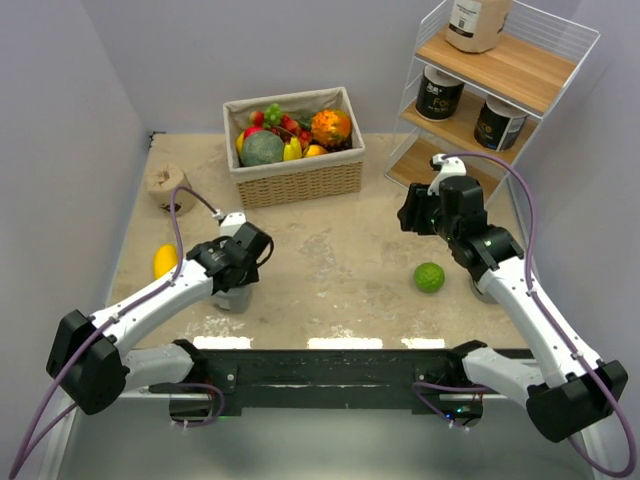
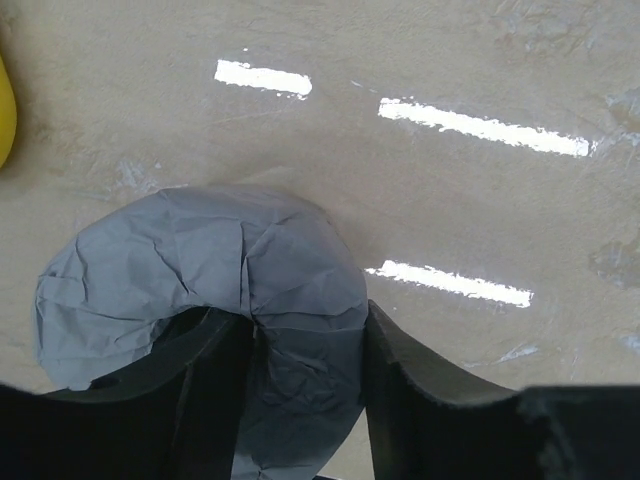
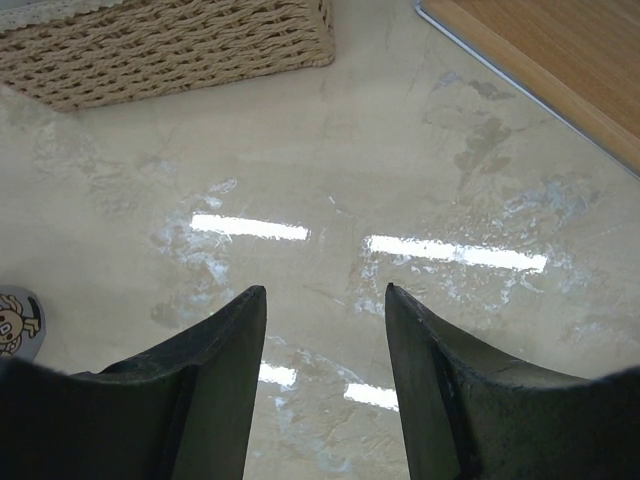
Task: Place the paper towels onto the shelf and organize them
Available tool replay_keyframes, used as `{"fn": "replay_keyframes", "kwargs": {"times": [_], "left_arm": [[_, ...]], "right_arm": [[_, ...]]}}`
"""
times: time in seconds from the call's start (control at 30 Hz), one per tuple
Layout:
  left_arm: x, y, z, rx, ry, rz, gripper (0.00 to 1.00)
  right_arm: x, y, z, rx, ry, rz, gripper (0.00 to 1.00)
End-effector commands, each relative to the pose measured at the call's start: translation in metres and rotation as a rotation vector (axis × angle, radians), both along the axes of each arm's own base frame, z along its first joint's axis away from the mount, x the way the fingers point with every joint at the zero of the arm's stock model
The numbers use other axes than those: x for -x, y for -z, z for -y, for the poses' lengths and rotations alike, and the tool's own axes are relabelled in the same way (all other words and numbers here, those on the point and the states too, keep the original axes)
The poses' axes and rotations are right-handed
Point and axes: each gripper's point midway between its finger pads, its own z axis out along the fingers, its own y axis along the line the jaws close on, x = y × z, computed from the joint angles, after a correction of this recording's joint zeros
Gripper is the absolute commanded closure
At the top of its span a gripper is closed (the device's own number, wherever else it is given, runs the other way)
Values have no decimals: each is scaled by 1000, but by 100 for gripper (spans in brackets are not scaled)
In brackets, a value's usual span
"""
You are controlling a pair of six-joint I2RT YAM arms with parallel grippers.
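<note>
My left gripper (image 1: 236,287) is shut on a grey paper towel roll (image 1: 232,299) low at the table's near left. In the left wrist view my gripper (image 2: 305,390) pinches the crumpled grey roll (image 2: 180,270) by its side wall. My right gripper (image 1: 410,216) is open and empty above the table in front of the shelf (image 1: 515,70); its wrist view shows the gripper (image 3: 325,300) over bare table. Two black rolls (image 1: 438,95) (image 1: 498,125) stand on the middle board and a tan roll (image 1: 477,22) on the top board. Another tan roll (image 1: 168,187) stands at the far left.
A wicker fruit basket (image 1: 300,180) stands at the back centre, also showing in the right wrist view (image 3: 170,45). A green lime (image 1: 429,277) lies near my right arm and a yellow fruit (image 1: 165,260) at the left. A grey shape (image 1: 484,291) is partly hidden under my right forearm.
</note>
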Motion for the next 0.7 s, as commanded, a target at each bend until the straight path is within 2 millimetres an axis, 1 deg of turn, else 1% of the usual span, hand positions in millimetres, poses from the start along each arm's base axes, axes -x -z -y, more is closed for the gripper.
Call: {"fn": "replay_keyframes", "kwargs": {"times": [0.0,0.03,0.07,0.1,0.13,0.2,0.23,0.3,0.33,0.37,0.4,0.43,0.47,0.5,0.53,0.57,0.6,0.63,0.67], "left_arm": [[-17,-4,27,55,115,44,60],[-23,-9,36,84,142,72,62],[-25,-12,43,99,172,82,63],[-25,-16,55,120,236,88,65],[-31,-25,66,151,265,124,65],[-33,-34,86,186,357,146,66],[-40,-46,99,220,390,187,66],[-39,-53,122,248,495,200,66],[-44,-64,134,268,528,235,66],[-43,-61,146,262,567,226,64],[-43,-61,155,257,617,226,64],[-47,-67,165,261,642,245,64],[-46,-55,175,242,670,216,64],[-48,-50,180,224,691,201,64],[-51,-55,189,221,706,202,65],[-49,-42,199,196,730,168,66],[-50,-41,205,181,744,169,67],[-53,-48,215,185,757,188,67],[-50,-44,225,182,781,181,67]], "right_arm": [[3,-13,-1,-28,-5,39,45],[3,-15,0,-27,-2,44,45],[4,-16,1,-24,-2,46,45],[5,-18,2,-20,1,49,45],[4,-18,5,-10,18,53,45],[6,-18,11,13,32,51,45],[5,-20,16,32,53,57,45],[7,-22,22,51,70,61,45],[7,-22,23,55,75,64,45],[7,-22,24,55,81,69,45],[8,-22,24,50,79,75,45],[8,-21,24,50,83,76,45],[8,-19,25,58,81,73,45],[8,-18,26,66,81,66,45],[7,-15,27,81,84,55,45],[6,-17,29,92,92,55,45],[7,-15,32,103,106,46,45],[6,-14,33,109,107,40,46],[6,-13,33,112,108,39,45]]}}
